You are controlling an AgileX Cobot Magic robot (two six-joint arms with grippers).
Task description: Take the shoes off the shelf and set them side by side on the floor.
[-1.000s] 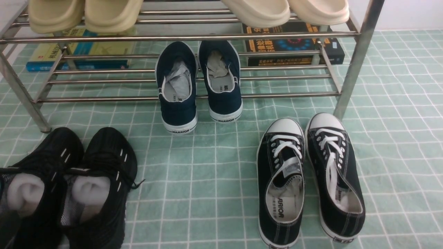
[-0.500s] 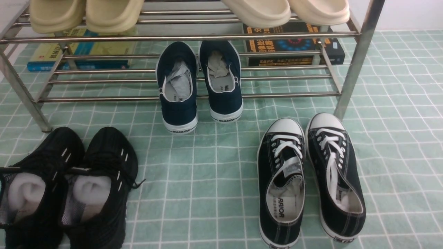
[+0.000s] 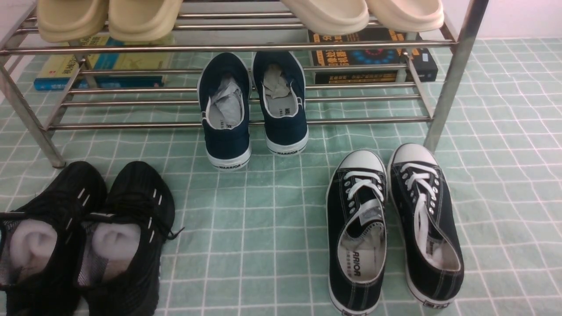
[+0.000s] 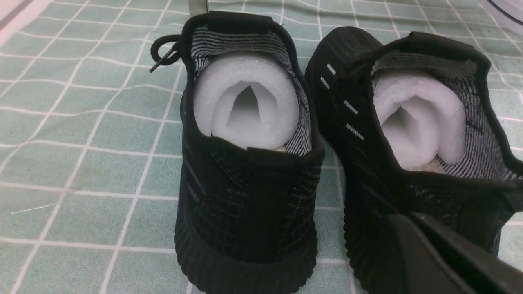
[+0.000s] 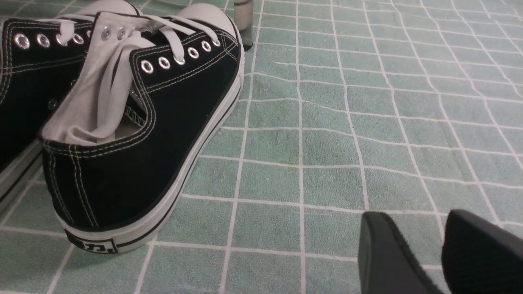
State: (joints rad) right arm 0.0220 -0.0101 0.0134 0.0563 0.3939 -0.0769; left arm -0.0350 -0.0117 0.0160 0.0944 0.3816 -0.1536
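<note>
The two black knit shoes (image 3: 131, 219) stand side by side on the green gridded floor (image 3: 263, 219) at the front left, toes toward the shelf (image 3: 246, 46), each with white foam rolled inside. The left wrist view looks at their heels (image 4: 245, 196). There my left gripper (image 4: 402, 218) is just behind the heel of the shoe with the white dashes (image 4: 408, 122), shut, with nothing seen between its fingers. My right gripper (image 5: 412, 214) hovers open over bare floor, beside a black canvas sneaker (image 5: 143, 143).
Navy slip-ons (image 3: 226, 118) rest on the shelf's lower bars with heels hanging over the floor. Black white-laced sneakers (image 3: 355, 228) lie on the floor at right. Beige slippers (image 3: 109, 17) sit on the top tier. Books (image 3: 373, 57) lie behind the shelf's bars.
The black knit shoes have not shifted; nothing else has moved.
</note>
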